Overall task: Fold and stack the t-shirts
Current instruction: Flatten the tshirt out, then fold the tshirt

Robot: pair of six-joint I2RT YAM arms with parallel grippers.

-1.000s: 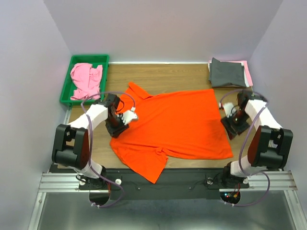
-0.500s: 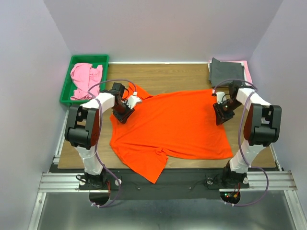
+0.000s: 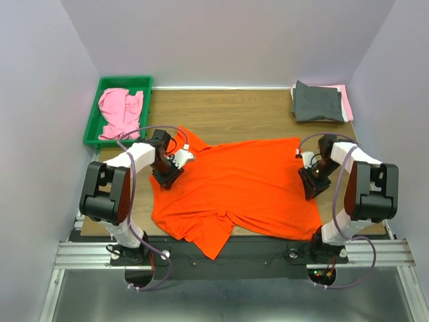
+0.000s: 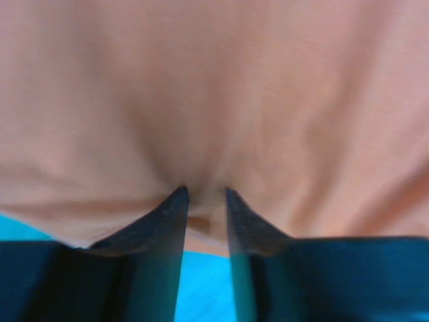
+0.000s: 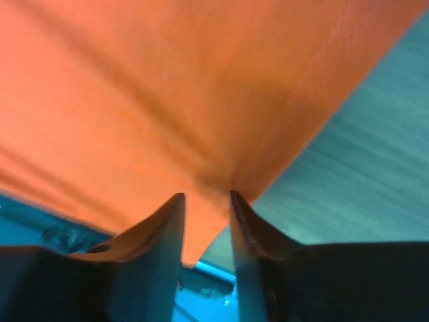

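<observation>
When you look from above, the orange t-shirt (image 3: 241, 181) lies spread on the table (image 3: 234, 107). Close up, the left gripper (image 4: 204, 201) opens over orange cloth, and the right gripper (image 5: 206, 201) opens at its edge too. Move both together, so the fold lands straight.

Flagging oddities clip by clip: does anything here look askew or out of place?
The orange shirt lies skewed on the table, and its near sleeve is rumpled and hangs over the table's front edge. Otherwise nothing stands out.
</observation>
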